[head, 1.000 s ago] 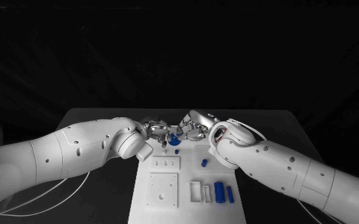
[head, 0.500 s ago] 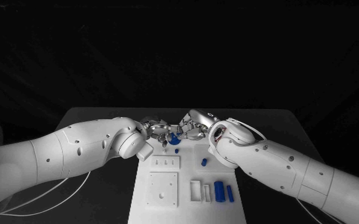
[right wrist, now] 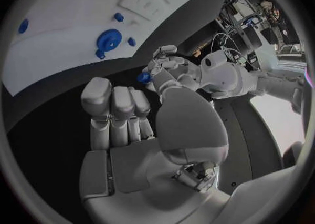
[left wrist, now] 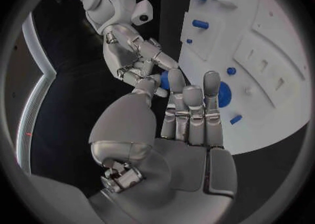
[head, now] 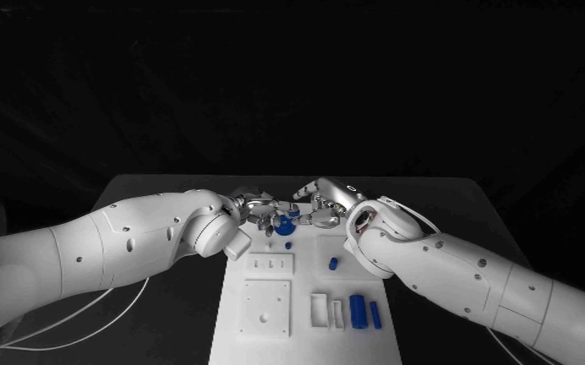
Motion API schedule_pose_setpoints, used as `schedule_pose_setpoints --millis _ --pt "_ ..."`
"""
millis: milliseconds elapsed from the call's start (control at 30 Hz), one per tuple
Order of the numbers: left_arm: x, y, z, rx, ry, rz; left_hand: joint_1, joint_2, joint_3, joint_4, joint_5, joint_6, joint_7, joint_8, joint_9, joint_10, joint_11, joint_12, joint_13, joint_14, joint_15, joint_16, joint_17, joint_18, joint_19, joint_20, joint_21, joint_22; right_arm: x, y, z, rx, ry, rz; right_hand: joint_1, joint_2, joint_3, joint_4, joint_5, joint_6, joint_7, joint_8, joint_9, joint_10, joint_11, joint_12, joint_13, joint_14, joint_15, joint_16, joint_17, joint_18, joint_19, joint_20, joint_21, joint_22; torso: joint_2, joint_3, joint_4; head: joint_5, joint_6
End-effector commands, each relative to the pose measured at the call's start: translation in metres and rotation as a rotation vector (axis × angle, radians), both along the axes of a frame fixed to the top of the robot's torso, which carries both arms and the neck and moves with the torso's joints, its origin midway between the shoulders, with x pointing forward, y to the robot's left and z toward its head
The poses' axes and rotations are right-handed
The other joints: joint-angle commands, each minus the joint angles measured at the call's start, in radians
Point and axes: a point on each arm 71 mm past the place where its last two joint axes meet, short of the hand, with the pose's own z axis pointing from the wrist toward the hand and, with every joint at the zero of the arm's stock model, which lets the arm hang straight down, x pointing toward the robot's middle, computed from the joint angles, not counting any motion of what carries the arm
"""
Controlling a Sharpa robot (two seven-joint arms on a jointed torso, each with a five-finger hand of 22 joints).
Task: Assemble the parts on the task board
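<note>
Two glossy white arms with small dark screw holes; left robot hand (head: 259,209) and right robot hand (head: 319,204) are segmented silver metal; thin white cables (head: 73,318) trail beneath the left arm.

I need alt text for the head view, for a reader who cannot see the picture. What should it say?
Two white robot arms meet at the far end of a white task board on a black table, the left hand and right hand close together above a round blue part. Nearer the camera, more blue parts lie on the board.
</note>
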Motion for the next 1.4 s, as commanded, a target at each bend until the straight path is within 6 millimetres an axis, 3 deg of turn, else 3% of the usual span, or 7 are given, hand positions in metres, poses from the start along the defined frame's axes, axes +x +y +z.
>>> schedule_pose_setpoints --millis 33,167,367,667,833,1267,1400 --pt "0.001 0.003 0.001 0.041 -0.015 0.015 -0.01 -0.001 0.133 -0.141 0.005 0.027 -0.02 0.005 -0.005 0.019 -0.008 -0.007 0.0 0.006 -0.004 0.001 0.002 0.01 0.011 0.001 0.003 0.002 -0.002 -0.008 0.004 0.072 -0.06 -0.022 0.013 -0.007 -0.027 0.018 0.024 -0.023 0.002 -0.005 -0.002 -0.003 0.01 0.003 -0.005 -0.001 0.009 0.005 -0.001 0.02 0.007 0.007 -0.008 0.108 0.0 0.0018 0.0008 0.007 -0.003" --pt "0.0 0.007 -0.001 0.08 -0.014 0.023 -0.015 -0.003 0.136 -0.15 0.014 0.033 -0.021 0.005 -0.008 0.024 -0.01 -0.011 -0.001 0.01 -0.006 -0.001 0.003 0.009 0.014 -0.001 0.001 0.003 -0.003 -0.02 0.006 0.083 -0.063 -0.036 0.02 -0.009 -0.037 0.027 0.016 -0.031 0.003 -0.006 -0.003 -0.009 0.01 -0.004 -0.013 -0.004 0.01 -0.002 -0.007 0.021 0.006 0.008 -0.017 0.107 0.0 0.0058 0.0004 0.013 -0.004" --pt "-0.001 0.013 -0.002 0.159 -0.019 0.019 -0.02 -0.003 0.137 -0.161 0.021 0.038 -0.022 0.004 -0.013 0.031 -0.011 -0.016 0.0 0.015 -0.007 -0.004 0.007 0.009 0.018 -0.003 0.0 0.007 -0.005 -0.049 0.008 0.121 -0.063 -0.053 0.02 -0.013 -0.053 0.04 0.011 -0.03 0.003 -0.005 -0.002 -0.016 0.011 -0.009 -0.02 -0.01 0.011 -0.015 -0.017 0.023 0.001 0.009 -0.041 0.103 -0.003 0.002 -0.0005 0.019 -0.01" --pt "-0.005 0.023 -0.006 0.347 -0.055 0.019 -0.018 -0.007 0.138 -0.177 0.036 0.048 -0.023 0.004 -0.031 0.049 -0.015 -0.033 -0.003 0.031 -0.011 -0.014 0.013 0.01 0.03 -0.007 -0.004 0.01 -0.006 -0.09 0.023 0.215 -0.078 -0.091 0.02 0.017 -0.058 0.015 0.048 0.036 -0.001 -0.003 0.0 -0.036 0.008 -0.043 -0.053 -0.022 0.009 -0.059 -0.054 0.026 -0.008 0.007 -0.122 0.088 -0.009 0.0118 -0.0115 0.03 -0.021" --pt "-0.012 0.022 -0.012 0.426 -0.068 0.004 -0.02 -0.01 0.137 -0.179 0.043 0.054 -0.025 0.005 -0.032 0.057 -0.017 -0.034 -0.001 0.038 -0.013 -0.015 0.016 0.011 0.036 -0.009 -0.004 0.012 -0.001 -0.106 0.038 0.283 -0.102 -0.131 0.01 0.018 -0.049 0.007 0.057 0.049 -0.003 -0.002 0.001 -0.039 0.006 -0.051 -0.066 -0.025 0.007 -0.076 -0.068 0.026 -0.006 0.006 -0.157 0.084 -0.016 0.0161 -0.0126 0.038 -0.045" --pt "-0.022 0.004 -0.026 0.539 -0.095 -0.03 -0.027 -0.015 0.141 -0.185 0.056 0.064 -0.028 0.004 -0.037 0.074 -0.019 -0.05 0.011 0.052 -0.017 -0.028 0.038 0.006 0.067 -0.012 -0.052 0.046 0.014 -0.11 0.056 0.363 -0.116 -0.172 -0.004 0.033 -0.048 -0.019 0.11 0.082 -0.007 -0.001 0.002 -0.049 -0.001 -0.107 -0.136 -0.011 0.0 -0.163 -0.103 0.025 0.008 -0.001 -0.266 0.069 -0.032 0.0222 -0.0066 0.037 -0.082" --pt "-0.022 0.001 -0.029 0.57 -0.107 -0.031 -0.032 -0.016 0.146 -0.188 0.068 0.065 -0.028 0.005 -0.026 0.077 -0.02 -0.053 0.016 0.055 -0.017 -0.031 0.046 0.005 0.074 -0.013 -0.069 0.071 0.018 -0.106 0.06 0.369 -0.116 -0.17 -0.007 0.036 -0.047 -0.024 0.119 0.082 -0.006 -0.001 0.002 -0.05 -0.001 -0.105 -0.139 -0.01 0.0 -0.168 -0.097 0.025 0.012 -0.001 -0.275 0.073 -0.034 0.0229 -0.0053 0.046 -0.089"
